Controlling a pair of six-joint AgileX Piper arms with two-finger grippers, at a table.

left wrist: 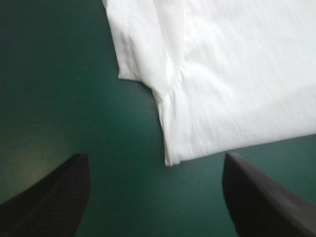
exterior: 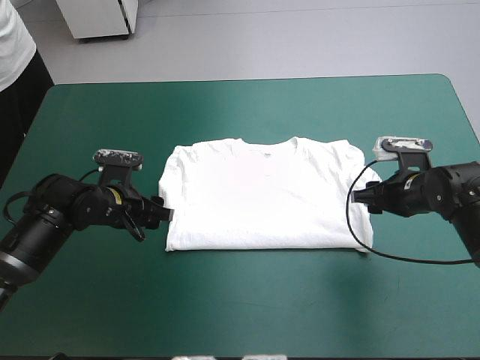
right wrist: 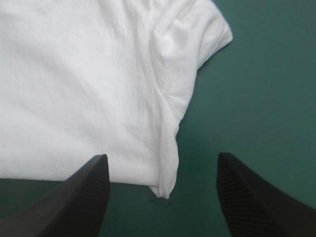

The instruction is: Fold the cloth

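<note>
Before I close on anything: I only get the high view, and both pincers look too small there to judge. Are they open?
Observer: Yes for the left. In its wrist view the left pincer is open and grips nothing.
Operator: And the right?
Observer: The right pincer is open too. A bottom corner of the white short-sleeved T-shirt lies well below its fingers, ungripped.
Operator: Is the cloth flat at that corner?
Observer: Not quite. A raised crease runs from the sleeve down to that corner, which rests on the teal-green table cover.
</note>
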